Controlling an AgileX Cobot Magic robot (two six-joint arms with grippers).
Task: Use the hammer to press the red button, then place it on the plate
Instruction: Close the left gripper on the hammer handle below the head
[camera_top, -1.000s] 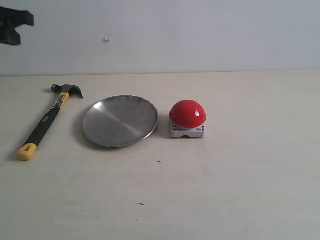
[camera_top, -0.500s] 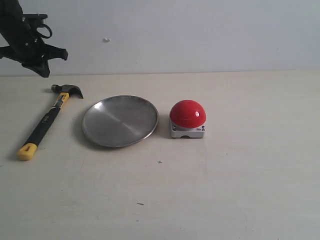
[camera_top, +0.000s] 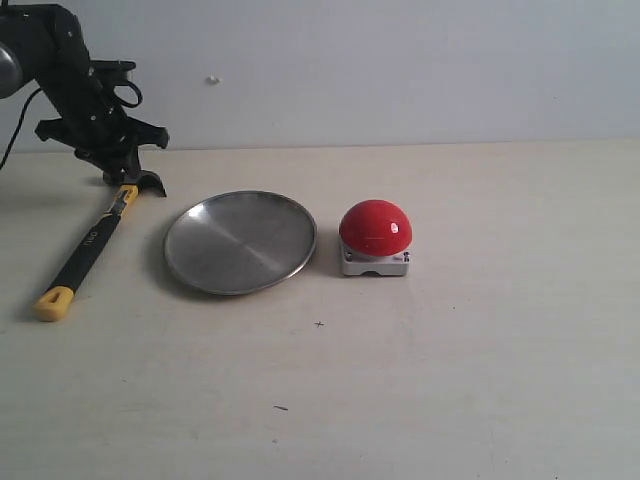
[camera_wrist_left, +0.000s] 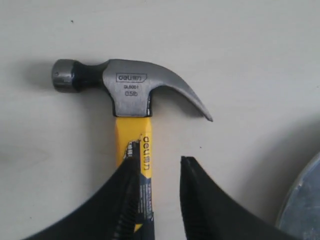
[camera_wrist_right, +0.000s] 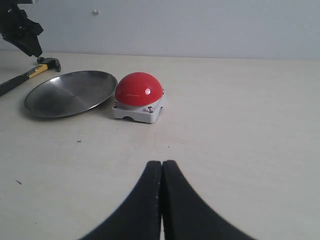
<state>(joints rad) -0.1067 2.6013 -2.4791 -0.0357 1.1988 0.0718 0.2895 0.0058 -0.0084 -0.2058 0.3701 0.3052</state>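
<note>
The hammer (camera_top: 90, 245) lies flat at the table's left, yellow butt nearest the front, and its steel head (camera_wrist_left: 130, 87) is plain in the left wrist view. My left gripper (camera_top: 120, 170) hangs just over the head and neck. It is open (camera_wrist_left: 160, 152): one finger overlaps the yellow neck, the other stands over bare table beside it. The silver plate (camera_top: 240, 242) sits right of the hammer. The red button (camera_top: 375, 228) on its grey base stands right of the plate. My right gripper (camera_wrist_right: 162, 165) is shut on nothing, well short of the button (camera_wrist_right: 139, 90).
A pale wall rises behind the table's back edge. The plate's rim (camera_wrist_left: 302, 205) lies close beside the open left gripper. Bare tabletop stretches in front of and to the right of the button. The right arm is out of the exterior view.
My left arm has swung in from the upper left and come down over the hammer's head. The hammer, plate and button have not moved.
</note>
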